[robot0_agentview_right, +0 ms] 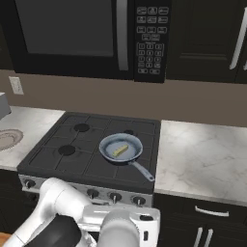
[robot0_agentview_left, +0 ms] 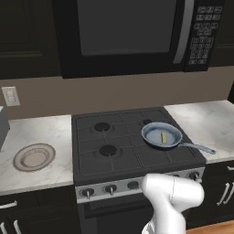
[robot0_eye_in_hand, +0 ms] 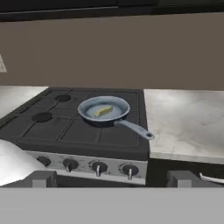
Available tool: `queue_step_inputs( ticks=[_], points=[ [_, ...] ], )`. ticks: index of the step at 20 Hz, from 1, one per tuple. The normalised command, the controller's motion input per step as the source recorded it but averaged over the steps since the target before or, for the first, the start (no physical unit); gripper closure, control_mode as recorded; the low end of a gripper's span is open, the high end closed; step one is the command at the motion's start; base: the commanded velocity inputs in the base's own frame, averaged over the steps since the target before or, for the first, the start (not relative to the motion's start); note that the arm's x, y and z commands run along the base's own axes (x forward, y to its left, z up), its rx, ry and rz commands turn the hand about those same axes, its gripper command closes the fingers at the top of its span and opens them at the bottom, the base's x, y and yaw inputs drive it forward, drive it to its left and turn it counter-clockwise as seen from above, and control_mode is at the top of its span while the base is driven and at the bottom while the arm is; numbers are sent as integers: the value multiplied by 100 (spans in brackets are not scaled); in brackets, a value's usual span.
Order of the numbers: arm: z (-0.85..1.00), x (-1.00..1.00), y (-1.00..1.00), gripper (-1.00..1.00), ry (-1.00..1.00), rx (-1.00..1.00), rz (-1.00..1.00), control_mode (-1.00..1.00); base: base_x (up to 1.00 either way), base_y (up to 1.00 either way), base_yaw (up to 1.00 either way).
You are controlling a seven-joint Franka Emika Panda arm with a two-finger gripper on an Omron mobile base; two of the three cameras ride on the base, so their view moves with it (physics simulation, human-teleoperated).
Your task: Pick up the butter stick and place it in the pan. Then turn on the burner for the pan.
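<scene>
The pan (robot0_agentview_left: 172, 131) sits on the front right burner of the black stove (robot0_agentview_left: 91, 137), its silver handle (robot0_agentview_left: 199, 147) pointing out to the right. The butter stick (robot0_agentview_left: 163, 136) lies flat inside the pan, and the same bar (robot0_agentview_right: 119, 151) (robot0_eye_in_hand: 103, 111) is near the pan's middle (robot0_agentview_right: 131, 142) (robot0_eye_in_hand: 117, 106). My gripper (robot0_eye_in_hand: 113, 179) hangs low in front of the stove's knob row, well apart from the pan. Its fingers (robot0_eye_in_hand: 41, 177) stand wide apart, open, with nothing between them.
Several knobs (robot0_eye_in_hand: 98, 168) line the stove's silver front panel (robot0_agentview_right: 72, 189). A beige rimmed plate (robot0_agentview_left: 34, 156) rests on the left marble counter (robot0_agentview_left: 36, 132). More counter (robot0_agentview_right: 202, 154) lies right of the stove. A black microwave (robot0_agentview_left: 132, 32) hangs above, with dark cabinets below.
</scene>
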Motion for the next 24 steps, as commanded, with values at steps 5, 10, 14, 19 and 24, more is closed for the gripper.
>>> queue_step_inputs(
  ticks=[5,10,14,19,24],
  points=[
    [-60,1,39,-100,-2,-7,1,-100,0,0,0],
    [-62,29,43,-100,-4,-2,0,-100,0,0,0],
    [-54,21,27,-100,-15,0,0,-100,0,0,0],
    [-64,17,12,-100,-31,0,0,-100,0,0,0],
    [-47,37,14,-100,-31,0,0,-100,0,0,0]
  ],
)
